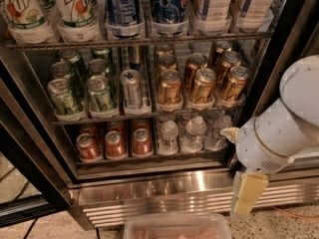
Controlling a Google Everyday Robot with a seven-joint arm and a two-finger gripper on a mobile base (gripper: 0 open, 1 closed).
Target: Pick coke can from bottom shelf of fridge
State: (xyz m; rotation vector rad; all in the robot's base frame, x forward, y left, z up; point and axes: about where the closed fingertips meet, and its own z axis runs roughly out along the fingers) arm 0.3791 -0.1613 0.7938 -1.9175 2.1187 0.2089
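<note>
Three red coke cans (115,144) stand in a row at the left of the bottom shelf (149,158) of the fridge (159,198), with more red cans behind them. Small clear water bottles (194,133) fill the right half of that shelf. My gripper (245,200) hangs from the white arm (279,133) at the lower right, in front of the fridge's right door post and steel base. It is outside the shelf, right of the water bottles and well apart from the coke cans. It holds nothing that I can see.
The rack above holds green cans (62,96), a silver can (132,88) and gold-brown cans (202,86). Large bottles stand on the top rack. The black-edged door (25,148) stands open at left. A clear plastic bin (177,226) sits on the floor below the steel grille.
</note>
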